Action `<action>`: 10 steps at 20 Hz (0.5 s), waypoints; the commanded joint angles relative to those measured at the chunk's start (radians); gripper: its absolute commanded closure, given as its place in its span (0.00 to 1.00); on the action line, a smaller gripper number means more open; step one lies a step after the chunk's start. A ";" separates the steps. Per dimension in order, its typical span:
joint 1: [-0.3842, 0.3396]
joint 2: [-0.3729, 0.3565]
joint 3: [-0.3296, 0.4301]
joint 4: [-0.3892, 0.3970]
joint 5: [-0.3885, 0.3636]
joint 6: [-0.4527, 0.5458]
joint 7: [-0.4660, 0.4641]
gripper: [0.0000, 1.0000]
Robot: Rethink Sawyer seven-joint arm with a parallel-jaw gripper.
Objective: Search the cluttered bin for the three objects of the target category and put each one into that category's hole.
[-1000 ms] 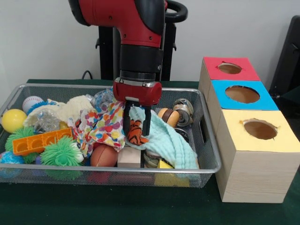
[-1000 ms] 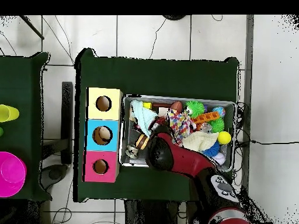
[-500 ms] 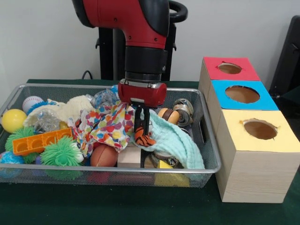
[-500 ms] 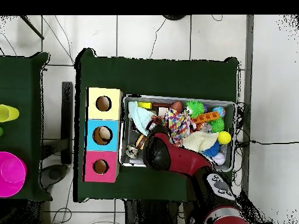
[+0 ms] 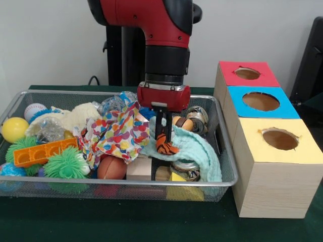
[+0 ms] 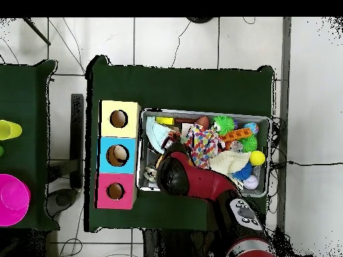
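My gripper (image 5: pixel 163 141) hangs over the right half of the wire bin (image 5: pixel 126 185), shut on a small orange-and-black striped tiger toy (image 5: pixel 167 147). The toy is raised a little above the clutter. A mint green cloth (image 5: pixel 196 151) lies draped right under and beside it. In the overhead view my arm (image 6: pixel 175 175) partly covers the gripper and the toy. To the right of the bin stand three boxes with round holes on top: red (image 5: pixel 229 68), blue (image 5: pixel 237 96) and yellow (image 5: pixel 252 131).
The bin also holds a spotted colourful cloth (image 5: pixel 118 133), an orange block (image 5: pixel 43 152), green spiky balls (image 5: pixel 65 164), a yellow ball (image 5: pixel 14 129), a brown football (image 5: pixel 112 167) and a wooden block (image 5: pixel 140 169). Metal rings (image 5: pixel 197 117) lie at the back right.
My gripper has moved right toward the boxes and risen slightly with the tiger toy in it. The mint cloth has been dragged right along with it.
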 commanded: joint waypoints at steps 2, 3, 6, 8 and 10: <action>0.036 -0.168 0.043 0.124 0.064 0.128 0.201 1.00; 0.046 -0.177 0.043 0.141 0.074 0.131 0.212 1.00; 0.067 -0.181 0.043 0.160 0.100 0.126 0.229 1.00; 0.080 -0.177 0.041 0.162 0.115 0.117 0.231 1.00; 0.092 -0.178 0.039 0.171 0.129 0.107 0.232 1.00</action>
